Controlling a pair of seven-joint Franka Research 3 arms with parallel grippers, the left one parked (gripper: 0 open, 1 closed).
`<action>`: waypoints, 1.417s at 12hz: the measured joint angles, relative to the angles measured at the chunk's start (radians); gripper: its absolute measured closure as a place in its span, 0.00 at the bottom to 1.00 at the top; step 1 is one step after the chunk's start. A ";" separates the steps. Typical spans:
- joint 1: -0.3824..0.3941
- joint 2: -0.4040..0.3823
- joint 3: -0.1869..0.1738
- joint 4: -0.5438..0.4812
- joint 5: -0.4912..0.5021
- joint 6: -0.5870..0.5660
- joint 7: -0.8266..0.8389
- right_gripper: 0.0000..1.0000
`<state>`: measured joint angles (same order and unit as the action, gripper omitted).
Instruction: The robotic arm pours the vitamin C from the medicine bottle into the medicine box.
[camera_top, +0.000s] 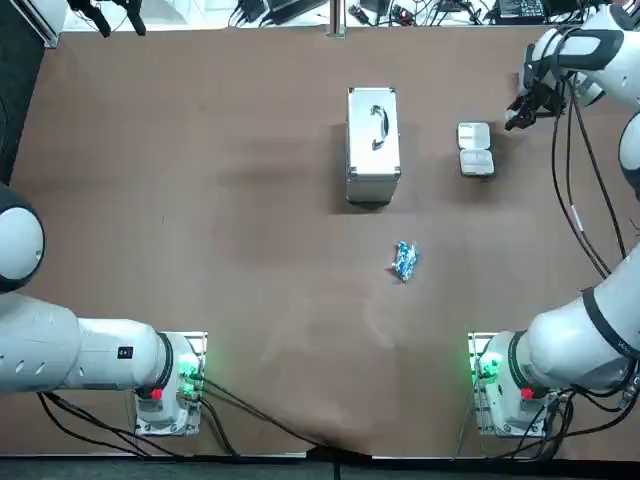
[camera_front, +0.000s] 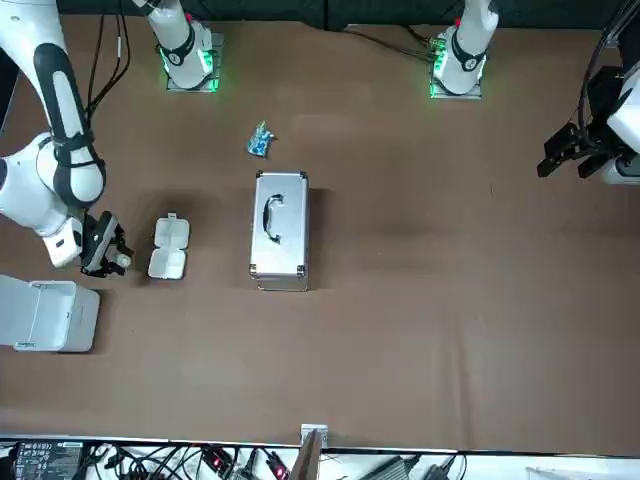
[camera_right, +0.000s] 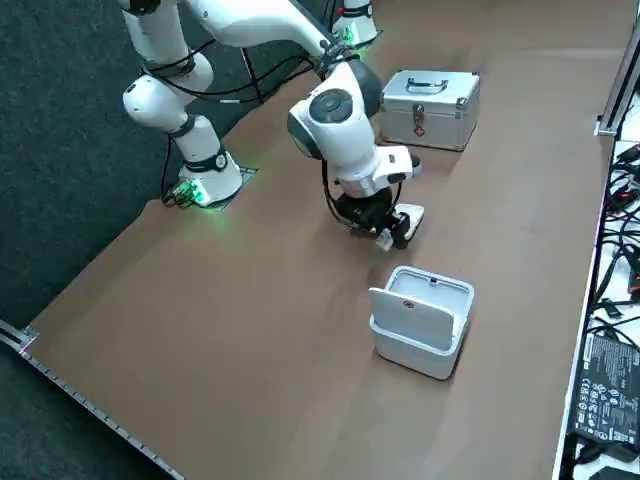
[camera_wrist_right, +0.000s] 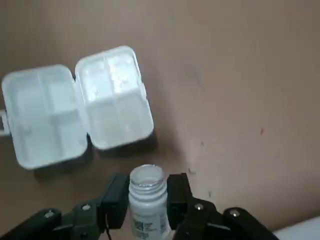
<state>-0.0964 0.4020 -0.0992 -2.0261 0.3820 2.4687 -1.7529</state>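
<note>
White medicine bottle (camera_wrist_right: 147, 186), uncapped, is clamped in the right gripper (camera_wrist_right: 148, 199) beside the open medicine box (camera_wrist_right: 80, 107); bring its mouth over a compartment, then tip slowly

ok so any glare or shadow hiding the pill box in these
Wrist view: the medicine box throws a thin shadow on the table, none across its compartments; the right gripper, shut on the medicine bottle, sits beside it, not touching. Top view: the metal case catches bright light on its lid.
</note>
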 joint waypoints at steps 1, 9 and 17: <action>0.011 -0.002 0.003 0.000 -0.003 0.000 0.019 0.57; 0.034 -0.003 0.072 0.000 -0.194 0.010 0.217 0.57; 0.048 -0.005 0.152 -0.002 -0.613 0.030 0.528 0.57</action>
<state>-0.0485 0.3970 0.0529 -2.0279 -0.2309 2.4983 -1.2250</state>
